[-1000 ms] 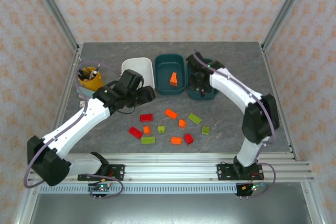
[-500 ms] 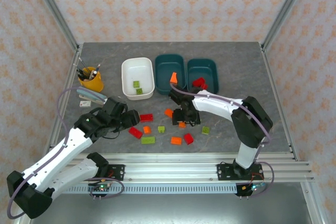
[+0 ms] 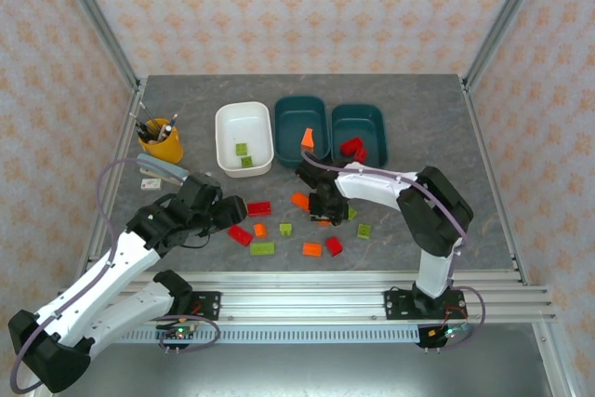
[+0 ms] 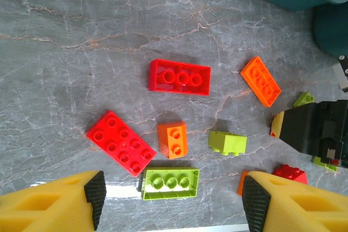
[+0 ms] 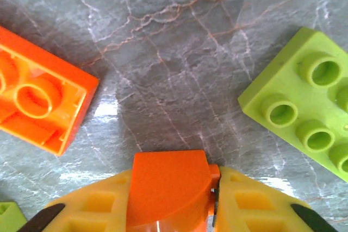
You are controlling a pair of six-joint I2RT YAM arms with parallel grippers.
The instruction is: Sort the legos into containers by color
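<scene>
Robot lab test cell, aluminium frame rails, patterned backdrop walls, grey stone-look tabletop

orange brick clamped in jaws, upturned orange brick left, lime brick right

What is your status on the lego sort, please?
Right gripper: jaws shut on orange brick. Left gripper: jaws open over loose bricks. Nothing in the way.

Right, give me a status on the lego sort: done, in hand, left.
Done: the white tub holds two green bricks, the middle teal tub one orange brick, the right teal tub red bricks. In hand: the right gripper is shut on a small orange piece; the left gripper is open, empty. Left: about ten loose bricks on the table.
</scene>
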